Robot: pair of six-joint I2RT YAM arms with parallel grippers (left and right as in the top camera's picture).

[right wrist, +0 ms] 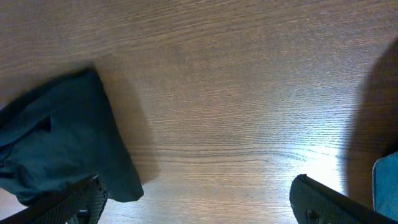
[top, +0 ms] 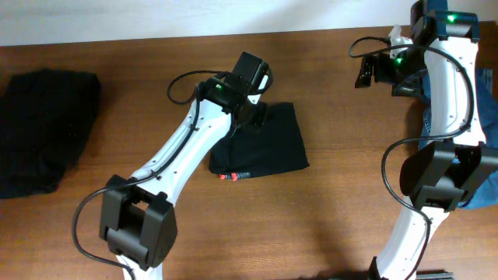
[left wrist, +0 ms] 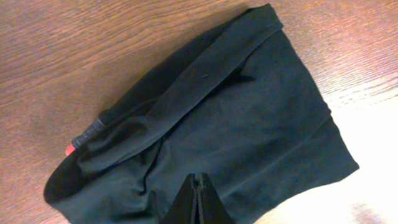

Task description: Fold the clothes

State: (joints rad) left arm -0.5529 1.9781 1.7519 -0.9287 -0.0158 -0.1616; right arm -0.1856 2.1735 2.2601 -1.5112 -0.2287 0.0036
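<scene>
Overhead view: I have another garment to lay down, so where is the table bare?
Bare wood lies between the black pile and the left arm, and between the folded trousers and the right arm, running forward to the near edge. The right edge is crowded by the blue denim.

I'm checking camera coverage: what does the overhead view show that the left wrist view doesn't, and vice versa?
Only overhead: the right gripper, a dark cloth pile at the left edge of the table, and a blue denim garment at the right. Only left wrist: that the left gripper is shut, and the layered folds. Both: the folded black trousers with a red stripe on wood.
</scene>
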